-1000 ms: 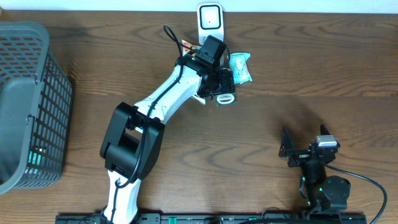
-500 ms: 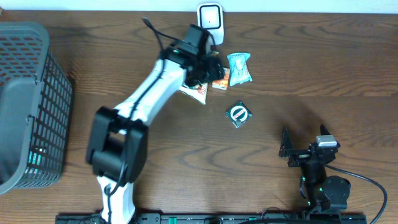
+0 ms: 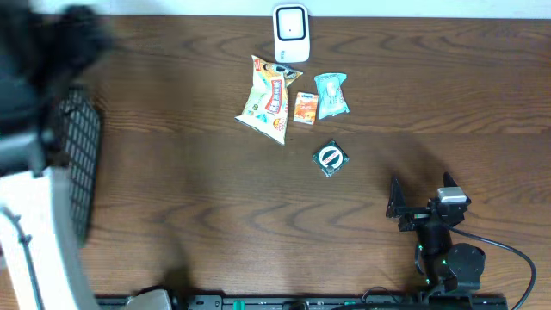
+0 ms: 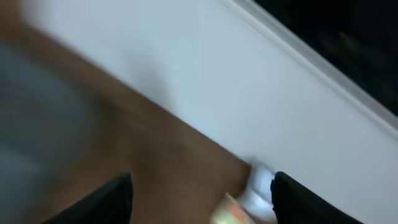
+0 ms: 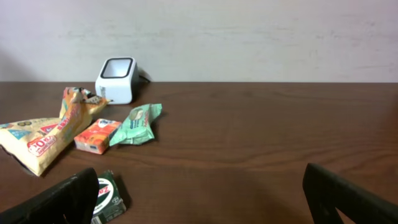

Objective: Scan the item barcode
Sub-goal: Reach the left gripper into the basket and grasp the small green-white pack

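Note:
A white barcode scanner (image 3: 291, 23) stands at the table's far edge. Below it lie a yellow snack bag (image 3: 267, 99), a small orange pack (image 3: 306, 108), a teal pack (image 3: 332, 93) and a dark green pack with a round logo (image 3: 331, 158). My left arm (image 3: 34, 224) is a large blur at the far left. In its motion-blurred wrist view, the left gripper (image 4: 202, 202) is open and empty, with the scanner (image 4: 261, 186) far off. My right gripper (image 3: 420, 194) rests open near the front right. The green pack (image 5: 107, 194) lies by its left finger.
A dark grey mesh basket (image 3: 82, 164) stands at the left edge, mostly hidden behind the blurred left arm. A white wall (image 5: 249, 37) runs behind the scanner. Bare wood lies between the packs and the right gripper.
My left arm has swung away from the packs by the scanner to the far left, empty. The green pack lies lower right of where the gripper had it. The right arm is unmoved.

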Controlling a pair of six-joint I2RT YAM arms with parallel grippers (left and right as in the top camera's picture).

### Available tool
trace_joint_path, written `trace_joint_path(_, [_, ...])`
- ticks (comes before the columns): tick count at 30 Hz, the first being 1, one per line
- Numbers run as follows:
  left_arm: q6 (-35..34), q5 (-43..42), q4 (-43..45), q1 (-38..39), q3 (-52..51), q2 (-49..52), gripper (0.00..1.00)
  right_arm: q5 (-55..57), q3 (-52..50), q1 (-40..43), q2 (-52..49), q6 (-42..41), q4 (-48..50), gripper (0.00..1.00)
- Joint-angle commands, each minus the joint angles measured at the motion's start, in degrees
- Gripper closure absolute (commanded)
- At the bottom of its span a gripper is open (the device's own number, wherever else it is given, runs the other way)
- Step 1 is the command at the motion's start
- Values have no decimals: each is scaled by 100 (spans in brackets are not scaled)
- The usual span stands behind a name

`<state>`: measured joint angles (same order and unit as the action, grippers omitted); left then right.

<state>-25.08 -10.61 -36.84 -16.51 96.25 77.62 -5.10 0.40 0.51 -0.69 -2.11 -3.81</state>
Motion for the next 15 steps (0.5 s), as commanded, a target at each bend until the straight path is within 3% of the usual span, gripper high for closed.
trace_joint_path(1, [125, 1110, -439, -1058, 70, -136, 30, 26, -7, 15, 31, 68, -24, 1])
trace_joint_path(7, [129, 1631, -1447, -2640, -79, 243, 29, 26, -7, 15, 31, 68, -24, 1])
trace_joint_path(11, [136, 1641, -2046, -3213, -160, 815, 29, 26, -7, 15, 31, 68, -24, 1])
trace_joint_path(15, [964, 1644, -2623, -3510, -160, 1589, 30, 26, -7, 15, 31, 68, -24, 1])
